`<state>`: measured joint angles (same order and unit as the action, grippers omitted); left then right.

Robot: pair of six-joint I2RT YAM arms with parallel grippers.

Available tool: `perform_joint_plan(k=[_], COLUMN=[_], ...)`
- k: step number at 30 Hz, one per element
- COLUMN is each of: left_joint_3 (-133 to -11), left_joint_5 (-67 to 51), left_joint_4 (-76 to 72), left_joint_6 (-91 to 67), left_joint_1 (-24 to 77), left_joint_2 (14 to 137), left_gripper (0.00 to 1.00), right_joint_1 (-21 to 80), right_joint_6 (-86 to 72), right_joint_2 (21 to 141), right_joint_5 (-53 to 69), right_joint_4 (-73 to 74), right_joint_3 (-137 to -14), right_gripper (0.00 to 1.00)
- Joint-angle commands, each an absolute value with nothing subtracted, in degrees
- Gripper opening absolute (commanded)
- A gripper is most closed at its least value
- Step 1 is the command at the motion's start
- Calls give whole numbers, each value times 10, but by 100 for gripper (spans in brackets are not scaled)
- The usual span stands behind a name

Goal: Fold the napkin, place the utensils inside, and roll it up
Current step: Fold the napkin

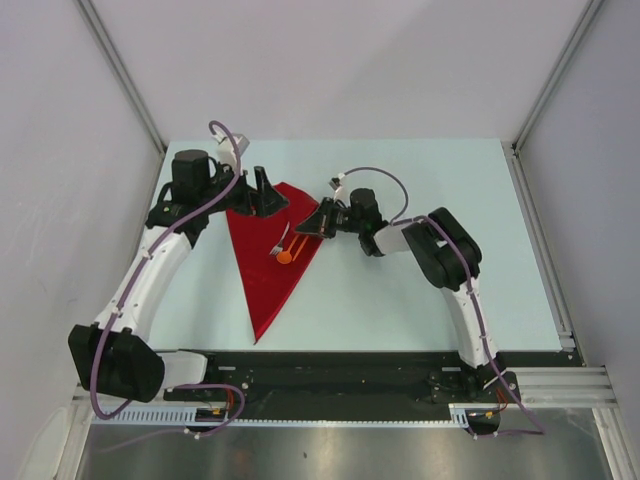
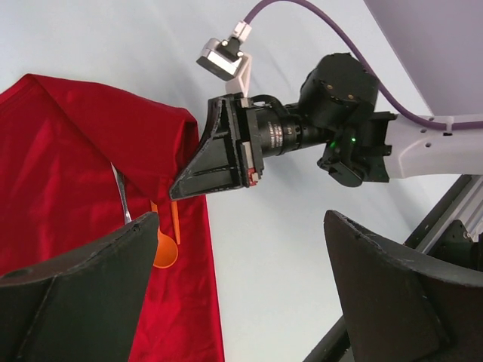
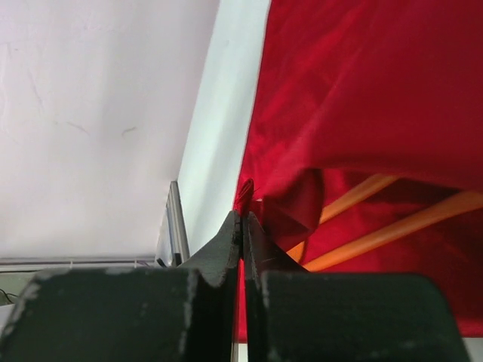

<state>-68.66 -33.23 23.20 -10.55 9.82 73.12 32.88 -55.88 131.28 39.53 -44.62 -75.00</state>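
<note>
The red napkin lies folded into a long triangle with its point toward the near edge. On it rest a silvery fork, an orange spoon and a thin orange knife. My right gripper is shut on the napkin's right edge, lifting that flap over the orange handles. My left gripper hovers over the napkin's far corner, open and holding nothing. In the left wrist view the spoon bowl and the fork peek out beside one of the left gripper's own fingers.
The pale blue table is bordered by grey walls and a metal rail on the right. A black base strip runs along the near edge. The right arm's body sits to the right of the napkin.
</note>
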Motion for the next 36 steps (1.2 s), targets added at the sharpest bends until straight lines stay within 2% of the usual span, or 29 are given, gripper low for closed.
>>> perform_joint_plan(k=[1, 17, 19, 23, 26, 32, 36], left_joint_3=[-685, -681, -681, -679, -678, -669, -657], left_joint_5=[-338, -339, -339, -336, -326, -295, -267], left_joint_4=[214, 211, 211, 213, 214, 214, 209], left_joint_6=[-111, -110, -109, -108, -105, -102, -98], left_joint_1=[92, 91, 91, 91, 90, 87, 79], left_joint_2=[706, 687, 686, 680, 676, 655, 632], left_gripper=[95, 95, 95, 96, 95, 96, 98], right_joint_1=[340, 383, 387, 391, 395, 404, 465], right_joint_6=[-548, -534, -528, -515, -477, -348, -139], right_joint_2=[1259, 1281, 1279, 1259, 1224, 1099, 1019], right_joint_5=[384, 369, 370, 368, 366, 338, 240], right_joint_4=[-492, -488, -484, -475, -443, -311, -133], right_joint_3=[-721, -697, -695, -679, -668, -631, -640], right_gripper=[0, 0, 4, 28, 38, 46, 47])
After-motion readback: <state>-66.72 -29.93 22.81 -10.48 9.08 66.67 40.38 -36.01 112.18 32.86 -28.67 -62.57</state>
